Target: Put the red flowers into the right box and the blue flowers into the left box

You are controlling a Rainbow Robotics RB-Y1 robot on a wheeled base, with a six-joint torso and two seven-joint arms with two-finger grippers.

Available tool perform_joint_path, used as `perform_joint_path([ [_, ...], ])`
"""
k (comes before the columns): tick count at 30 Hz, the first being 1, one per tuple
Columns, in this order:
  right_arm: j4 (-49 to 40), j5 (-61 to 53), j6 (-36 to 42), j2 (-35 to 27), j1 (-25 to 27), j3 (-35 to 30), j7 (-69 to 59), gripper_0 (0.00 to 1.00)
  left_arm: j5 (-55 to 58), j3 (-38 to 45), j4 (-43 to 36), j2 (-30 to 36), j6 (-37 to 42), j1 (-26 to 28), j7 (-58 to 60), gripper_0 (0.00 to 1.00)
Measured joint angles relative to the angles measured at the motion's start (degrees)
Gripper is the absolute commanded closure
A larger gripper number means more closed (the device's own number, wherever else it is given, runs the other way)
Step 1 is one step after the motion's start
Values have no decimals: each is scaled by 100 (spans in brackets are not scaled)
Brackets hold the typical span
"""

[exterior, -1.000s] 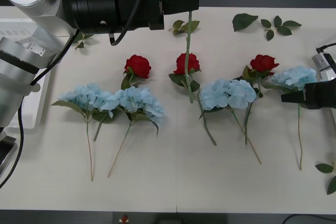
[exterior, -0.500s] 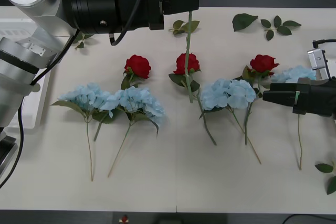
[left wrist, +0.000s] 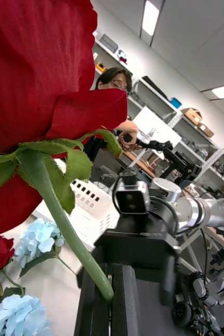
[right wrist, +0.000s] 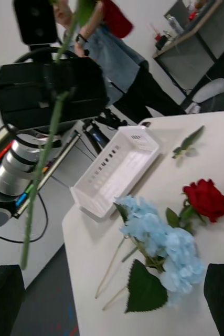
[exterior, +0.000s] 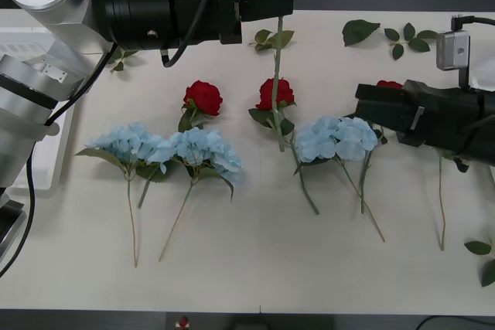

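White and bare between the blooms, the surface [exterior: 255,268] carries a row of pale sky-blue hydrangea-like clusters [exterior: 336,138] with deep-red artificial roses [exterior: 203,97] just behind them. The left end effector [exterior: 280,4] is clamped on the thin green stem of one raised red rose [left wrist: 33,79], bloom above it and stem dangling below. The right end effector [exterior: 362,106] hangs beside a blue cluster, fingers apart. These flowers are probably light and floppy; pinch the stiff stem just under the head, not the crushable petals.
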Motion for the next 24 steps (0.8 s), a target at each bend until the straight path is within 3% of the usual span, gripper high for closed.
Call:
perform_joint_path([
  [9,-758,-50,-262,398,158,128,0,0,0,0,0,0,0,0,0,100],
  [18,-1091,-51,-1560,789,178,718,0,0,0,0,0,0,0,0,0,100],
  [24,-1113,-51,-1882,1090,35,741,0,0,0,0,0,0,0,0,0,100],
])
